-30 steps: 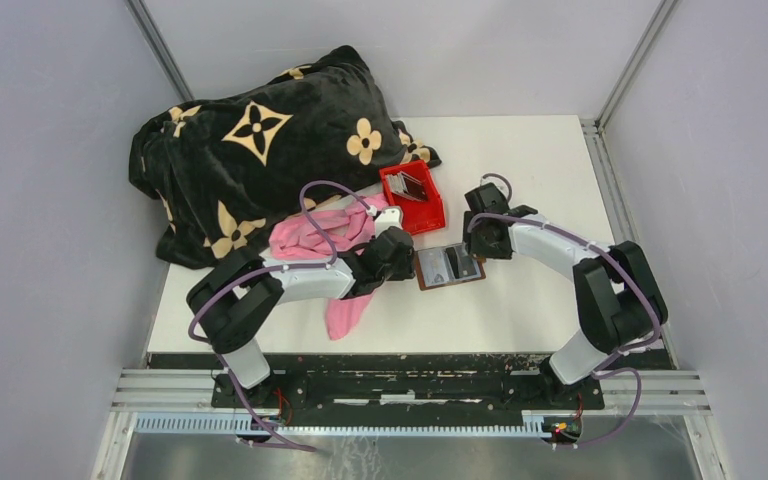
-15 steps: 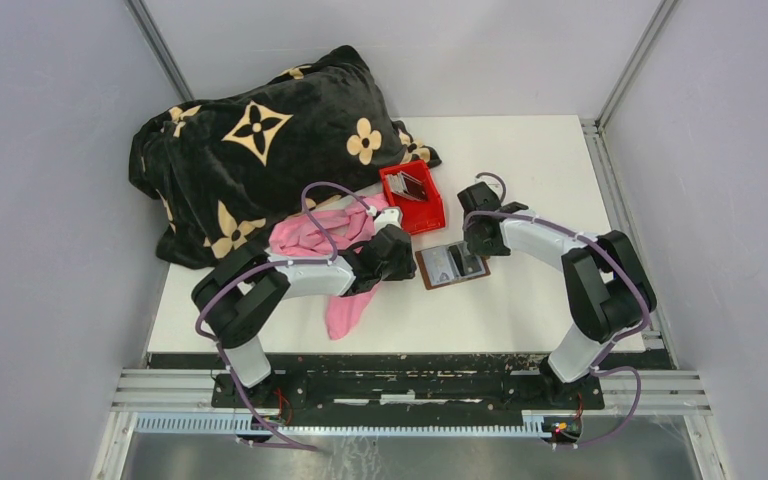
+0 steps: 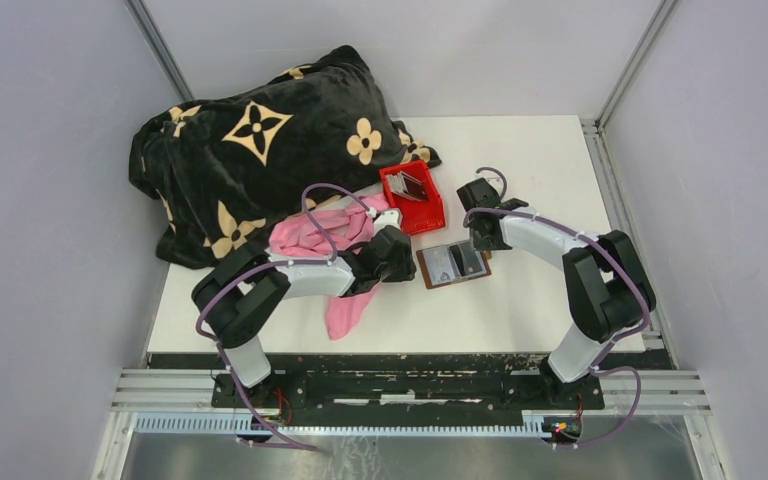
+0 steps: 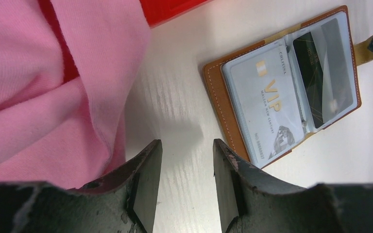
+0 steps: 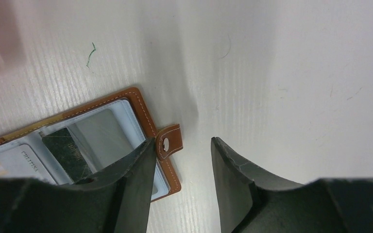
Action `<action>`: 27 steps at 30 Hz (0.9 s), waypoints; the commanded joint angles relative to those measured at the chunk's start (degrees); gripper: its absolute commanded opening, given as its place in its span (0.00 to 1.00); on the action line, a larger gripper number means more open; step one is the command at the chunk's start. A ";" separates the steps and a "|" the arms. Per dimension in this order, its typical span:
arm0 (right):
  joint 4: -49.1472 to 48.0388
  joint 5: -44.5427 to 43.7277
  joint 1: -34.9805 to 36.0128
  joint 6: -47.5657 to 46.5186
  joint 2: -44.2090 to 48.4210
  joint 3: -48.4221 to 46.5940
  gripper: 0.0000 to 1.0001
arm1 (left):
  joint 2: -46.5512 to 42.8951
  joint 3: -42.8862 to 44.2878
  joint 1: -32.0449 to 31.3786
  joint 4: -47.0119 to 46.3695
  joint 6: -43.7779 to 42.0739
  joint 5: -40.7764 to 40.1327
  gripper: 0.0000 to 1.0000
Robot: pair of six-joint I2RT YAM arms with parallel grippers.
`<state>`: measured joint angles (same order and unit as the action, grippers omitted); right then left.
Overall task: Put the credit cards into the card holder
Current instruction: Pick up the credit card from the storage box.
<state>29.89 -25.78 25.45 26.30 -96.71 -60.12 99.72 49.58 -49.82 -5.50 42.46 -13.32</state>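
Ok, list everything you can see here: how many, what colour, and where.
card holder: one, brown, open on the table between the arms
pale card: one, in a holder pocket
dark card: one, in the next pocket
bin: one, red, behind the holder
loose cards: count unclear, grey and dark, in the bin
cloth: one, pink, left of the holder
blanket: one, black with gold flowers, far left
table: one, white
left end effector: open, empty
right end effector: open, empty

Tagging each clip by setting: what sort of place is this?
Likely a lab robot test cell: a white tabletop enclosed by plain grey wall panels between aluminium frame posts.
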 commanded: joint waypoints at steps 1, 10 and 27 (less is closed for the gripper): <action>0.27 -2.65 0.07 -0.87 0.47 -2.29 0.51 | -0.83 -0.45 0.51 -1.89 0.86 -0.21 0.51; 1.51 -5.59 -0.44 -1.33 1.03 -1.94 0.51 | -3.59 -1.98 1.90 0.05 0.26 -1.52 0.51; 3.43 -7.56 -2.58 1.49 1.18 -2.87 0.54 | -11.58 -4.27 2.89 3.97 -1.77 -7.00 0.50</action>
<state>32.53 -30.79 23.31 26.39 -96.71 -60.20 91.88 45.30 -47.27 -2.02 42.35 -16.75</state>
